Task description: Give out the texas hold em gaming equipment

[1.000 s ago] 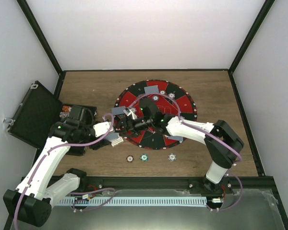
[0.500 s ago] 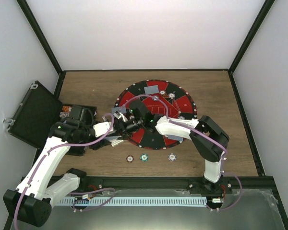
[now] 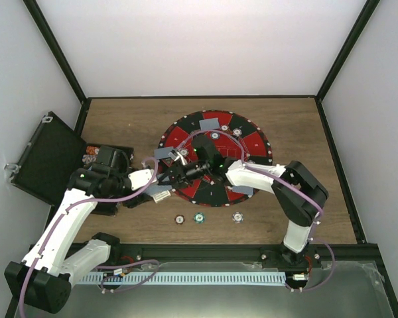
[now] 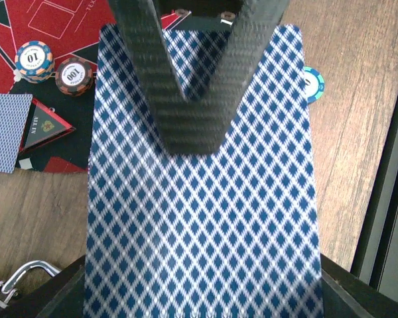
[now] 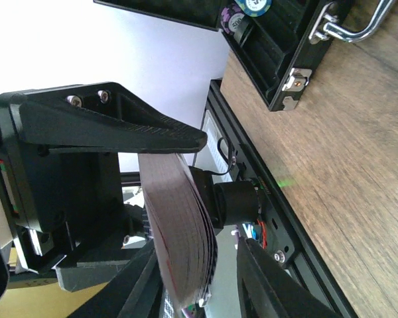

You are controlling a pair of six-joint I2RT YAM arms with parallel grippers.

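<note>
Left wrist view is almost filled by the deck of cards (image 4: 199,218), blue-diamond backs up. My left gripper (image 4: 189,142) has its jaws closed on the deck, one carbon finger of the right gripper lying across the top card. Past the deck I see a 10 chip (image 4: 34,59) touching a 100 chip (image 4: 74,74) on the red-and-black mat (image 4: 46,20). A face-down card (image 4: 3,132) lies at the mat's edge beside an ALL IN marker (image 4: 43,126). A teal chip (image 4: 312,83) peeks out from behind the deck's right side, on the table (image 4: 358,99).

From the right wrist I get the deck edge-on. The right gripper (image 5: 199,281) has its jaws apart, one finger on each side of the deck's corner, with a gap showing beside the cards; I see nothing gripped.

From above, both grippers meet at the mat's left edge. A row of three chips (image 3: 199,216) lies on the table nearer the arm bases, and the black case (image 3: 46,156) lies open at far left.
</note>
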